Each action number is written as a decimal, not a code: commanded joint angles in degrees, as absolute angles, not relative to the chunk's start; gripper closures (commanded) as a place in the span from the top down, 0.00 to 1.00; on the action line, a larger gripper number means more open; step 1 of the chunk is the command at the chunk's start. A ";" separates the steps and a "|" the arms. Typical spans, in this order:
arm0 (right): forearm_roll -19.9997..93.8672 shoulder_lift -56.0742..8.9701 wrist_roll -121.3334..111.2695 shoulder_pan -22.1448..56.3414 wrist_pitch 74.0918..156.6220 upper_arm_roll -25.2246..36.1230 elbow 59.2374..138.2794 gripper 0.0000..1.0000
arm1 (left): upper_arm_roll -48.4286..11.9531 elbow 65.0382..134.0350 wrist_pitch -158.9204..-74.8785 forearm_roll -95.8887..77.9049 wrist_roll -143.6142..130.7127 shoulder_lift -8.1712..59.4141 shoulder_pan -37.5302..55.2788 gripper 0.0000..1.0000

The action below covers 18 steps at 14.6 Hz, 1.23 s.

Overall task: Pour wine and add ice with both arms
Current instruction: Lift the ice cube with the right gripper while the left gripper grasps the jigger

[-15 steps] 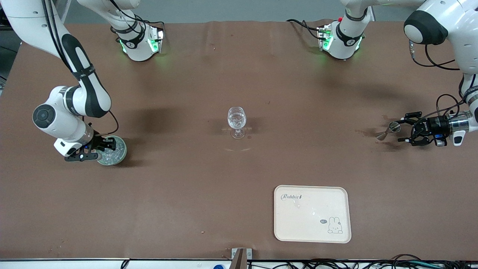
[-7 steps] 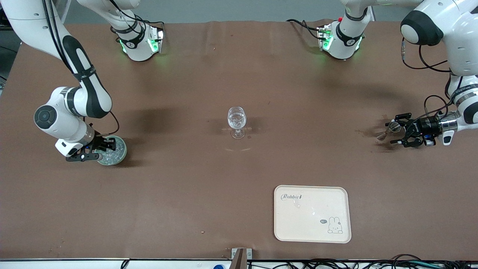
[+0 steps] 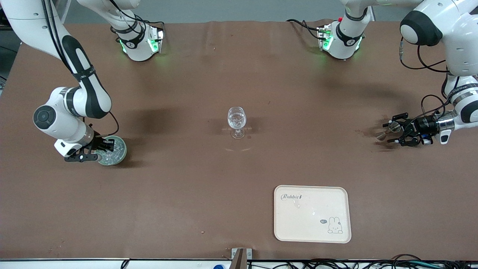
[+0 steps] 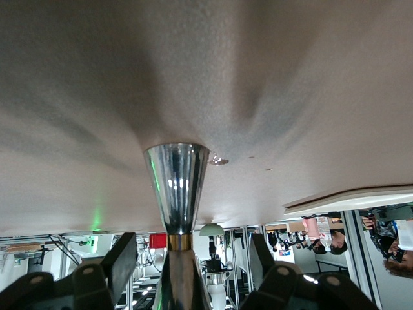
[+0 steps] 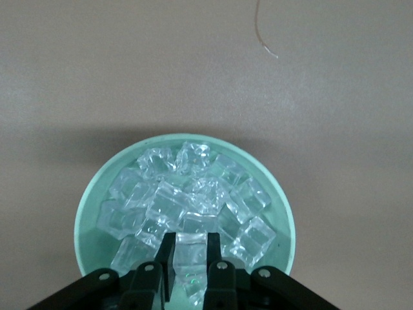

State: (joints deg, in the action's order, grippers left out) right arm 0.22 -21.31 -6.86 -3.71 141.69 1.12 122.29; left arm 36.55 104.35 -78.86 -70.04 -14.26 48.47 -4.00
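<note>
Fingers of right gripper (image 5: 190, 258) clenched on one ice (image 5: 191, 250) cube inside green bowl (image 3: 121, 154); left gripper (image 3: 393, 131) fingers straddled metal jigger (image 4: 177, 187), unclosed. Could slip: slick cube, tapered jigger, well apart from wine glass (image 3: 236, 120).

Clear glittering ice (image 5: 193, 203) cubes heaped in the pale green bowl (image 5: 87, 213), right arm's end.

Right gripper (image 5: 190, 258) bodies cut off at frame edge, metal jigger (image 4: 176, 194) base cropped
</note>
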 commanded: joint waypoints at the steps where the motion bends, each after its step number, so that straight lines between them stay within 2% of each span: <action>1: 0.88 -20.13 -3.61 -3.16 129.96 0.62 116.74 0.02 | 37.00 104.94 -77.96 -72.07 -14.68 48.52 -4.75 0.34; 3: 6.38 -15.85 -3.43 -3.17 126.84 0.53 116.54 0.02 | 37.00 105.03 -77.78 -72.07 -14.68 48.17 -4.75 0.12; 4: 7.63 -13.82 -3.51 -3.16 124.56 0.53 116.11 0.01 | 37.00 104.94 -77.09 -72.07 -14.68 47.99 -4.75 0.08; 8: 7.30 -8.45 -0.89 -3.25 111.93 0.70 106.64 0.00 | 37.00 105.03 -75.85 -72.07 -14.68 47.99 -5.18 0.08; 11: 4.42 -8.09 -0.70 -3.51 96.99 0.79 92.77 0.00 | 37.00 104.42 -71.91 -72.07 -14.76 47.03 -5.01 0.03; 14: 0.36 -8.09 -0.79 -3.60 86.17 0.70 82.56 0.00 | 36.22 104.24 -68.31 -72.07 -17.47 44.13 -4.22 0.02; 16: 0.53 -7.48 -0.70 -5.27 80.71 0.26 79.64 0.00 | 34.72 104.33 -67.06 -71.98 -21.25 40.72 -4.22 0.01; 18: 0.44 -3.27 -0.62 -5.45 80.50 0.26 82.86 0.00 | 31.75 104.50 -66.97 -71.46 -25.64 37.02 -4.22 0.01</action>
